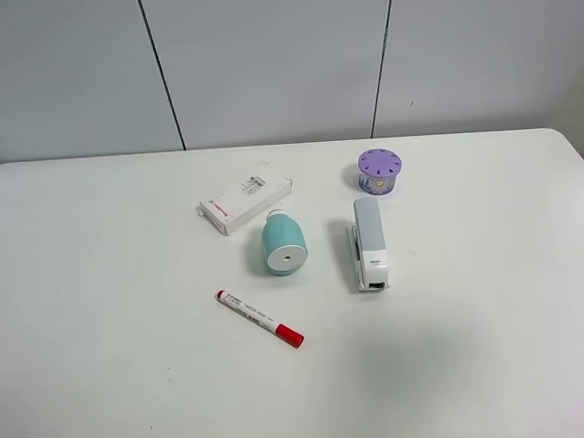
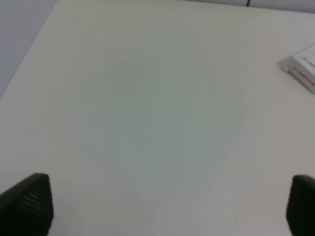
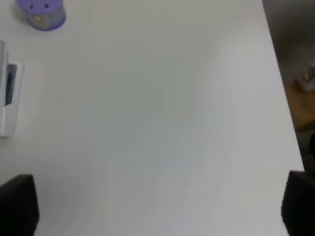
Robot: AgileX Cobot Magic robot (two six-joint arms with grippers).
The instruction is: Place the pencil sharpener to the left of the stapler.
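Left gripper (image 2: 170, 206) spread wide over bare table (image 2: 147, 123), right gripper (image 3: 157, 206) likewise parted and empty, stapler (image 3: 7, 98) off to its side, pencil sharpener (image 1: 284, 244) lying just left of stapler (image 1: 369, 242), outside both wrist views

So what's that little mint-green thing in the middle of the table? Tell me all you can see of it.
The pencil sharpener is a rounded teal body, plastic by its look, lying on its side on the white table. Its flat white round face, with a small dark hole, points toward the table's near edge; a small white knob end points toward the white box. The stapler lies to its right. Nothing holds it.
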